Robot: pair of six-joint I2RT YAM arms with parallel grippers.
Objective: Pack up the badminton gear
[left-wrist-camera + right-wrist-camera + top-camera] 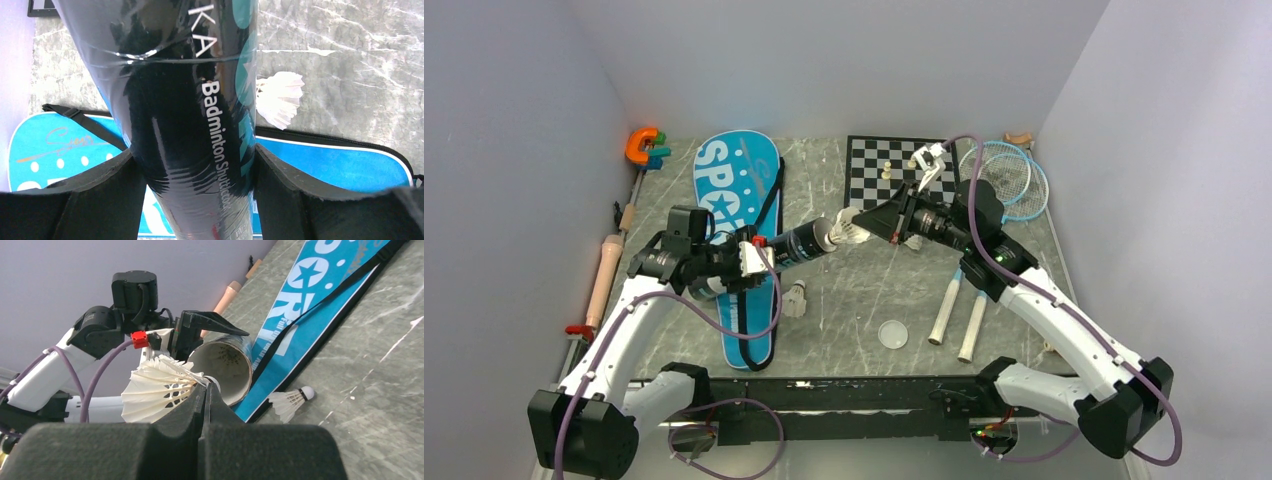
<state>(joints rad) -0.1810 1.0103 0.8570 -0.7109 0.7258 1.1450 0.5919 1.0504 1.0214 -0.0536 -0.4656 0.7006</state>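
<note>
Left arm [624,320] angles inward, left tool [754,257] clamped on the black tube [799,243], held tilted, open mouth raised. Right arm [1064,310] reaches across toward it, right tool [871,223] pinched shut on a shuttlecock [849,229].

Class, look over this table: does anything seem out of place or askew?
One shuttlecock lies on its side beside the blue bag. The chessboard and orange clamp do not belong with badminton gear.

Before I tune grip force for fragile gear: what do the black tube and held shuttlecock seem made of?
The tube looks like cardboard, matte brown inside its open mouth, under glossy printed film with sharp reflections. The held shuttlecock looks like white feathers, matte, with visible quills.
</note>
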